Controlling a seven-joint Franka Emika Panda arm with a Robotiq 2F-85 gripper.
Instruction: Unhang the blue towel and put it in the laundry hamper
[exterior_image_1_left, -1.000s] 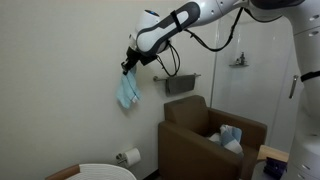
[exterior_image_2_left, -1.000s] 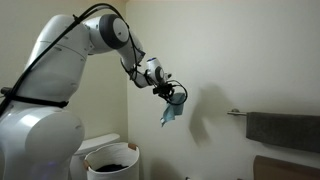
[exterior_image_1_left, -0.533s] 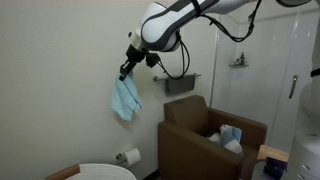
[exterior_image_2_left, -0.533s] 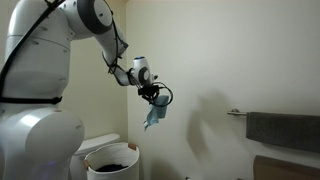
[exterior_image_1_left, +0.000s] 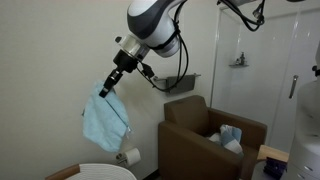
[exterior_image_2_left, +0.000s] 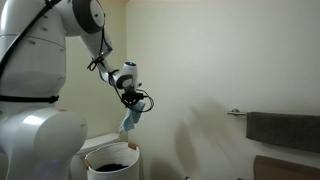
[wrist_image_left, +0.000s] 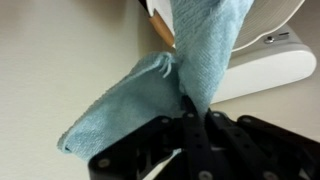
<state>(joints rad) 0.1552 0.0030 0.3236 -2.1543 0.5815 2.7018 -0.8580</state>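
Observation:
The blue towel (exterior_image_1_left: 105, 118) hangs limp from my gripper (exterior_image_1_left: 108, 88), which is shut on its top edge. In an exterior view the towel (exterior_image_2_left: 130, 120) dangles just above the round white laundry hamper (exterior_image_2_left: 110, 160), whose rim also shows at the bottom of an exterior view (exterior_image_1_left: 100, 172). In the wrist view the towel (wrist_image_left: 160, 85) fills the middle, pinched between my black fingers (wrist_image_left: 196, 115), with the white hamper rim (wrist_image_left: 265, 60) beyond it.
A brown armchair (exterior_image_1_left: 205, 135) with a pale blue cloth (exterior_image_1_left: 230, 137) on its seat stands by the wall. A wall-mounted bar (exterior_image_1_left: 175, 80) is above it. A toilet paper roll (exterior_image_1_left: 130, 157) hangs low on the wall. A dark towel (exterior_image_2_left: 283, 128) hangs on a rail.
My arm has carried the towel away from the wall bar, down and toward the hamper. The towel now hangs right over the hamper rim.

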